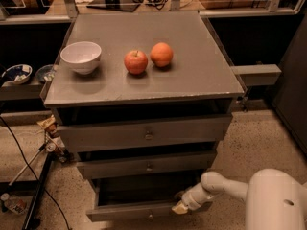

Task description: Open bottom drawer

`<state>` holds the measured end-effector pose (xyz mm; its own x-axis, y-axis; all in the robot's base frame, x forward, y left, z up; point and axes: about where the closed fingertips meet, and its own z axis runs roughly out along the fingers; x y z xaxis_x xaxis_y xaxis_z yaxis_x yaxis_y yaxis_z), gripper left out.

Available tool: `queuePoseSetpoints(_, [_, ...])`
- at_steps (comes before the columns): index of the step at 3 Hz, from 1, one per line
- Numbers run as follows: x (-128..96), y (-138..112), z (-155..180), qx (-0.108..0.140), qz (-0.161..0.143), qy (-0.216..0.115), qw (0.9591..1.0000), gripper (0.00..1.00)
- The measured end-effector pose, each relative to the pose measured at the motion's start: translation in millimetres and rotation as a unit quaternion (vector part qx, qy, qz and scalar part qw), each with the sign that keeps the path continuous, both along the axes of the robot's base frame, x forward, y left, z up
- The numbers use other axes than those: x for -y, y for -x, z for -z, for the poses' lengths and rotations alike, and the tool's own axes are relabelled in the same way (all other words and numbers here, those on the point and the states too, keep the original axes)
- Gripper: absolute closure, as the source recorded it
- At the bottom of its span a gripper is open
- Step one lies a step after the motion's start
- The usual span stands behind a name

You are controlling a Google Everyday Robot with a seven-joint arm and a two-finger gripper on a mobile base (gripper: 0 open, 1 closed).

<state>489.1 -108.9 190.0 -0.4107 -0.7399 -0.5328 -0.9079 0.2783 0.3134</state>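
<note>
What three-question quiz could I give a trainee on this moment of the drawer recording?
1. True or false: the bottom drawer is fully shut.
2. Where is the gripper? A: at the top drawer's knob. B: at the right part of the bottom drawer's front. C: raised above the cabinet.
3. Fill in: on the cabinet top, the apple lies between the bowl and the ____.

Key: 1 false, it stands pulled part way out; 2 B; 3 orange.
</note>
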Motion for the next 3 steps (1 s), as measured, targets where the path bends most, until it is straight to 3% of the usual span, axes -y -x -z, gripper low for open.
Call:
queuePoseSetpoints(2, [0.0,0.0,0.0,0.0,0.0,0.0,1.0,0.14])
queuePoseSetpoints(3, [-0.1,0.1,0.1,0.0,0.0,0.0,1.0,0.0])
